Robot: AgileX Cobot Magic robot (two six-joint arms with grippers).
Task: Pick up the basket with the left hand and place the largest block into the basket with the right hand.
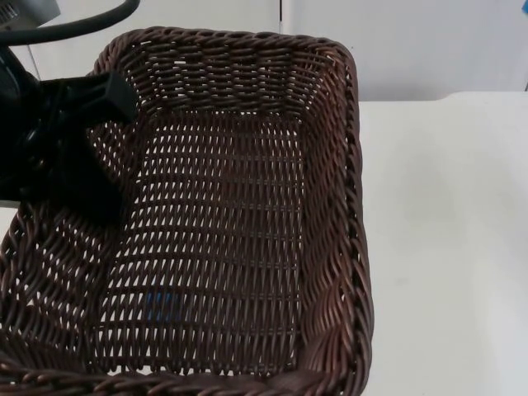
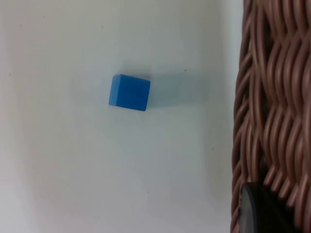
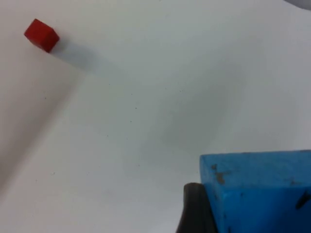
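Up close beneath the top camera, we see the dark wicker basket (image 1: 239, 247) with our left gripper (image 1: 99, 99) clamped on its left rim. Our right gripper (image 3: 194, 213) holds the large blue block (image 3: 257, 191) above the white table (image 3: 170, 97). A small blue cube (image 2: 129, 92) and a red cube (image 3: 42, 35) lie there. We read no writing.

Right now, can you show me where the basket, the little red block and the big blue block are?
basket (image 1: 330, 99): top view, on its woven right wall.
little red block (image 3: 42, 34): right wrist view, on its top face.
big blue block (image 3: 257, 194): right wrist view, on its near face, beside the black fingertip.
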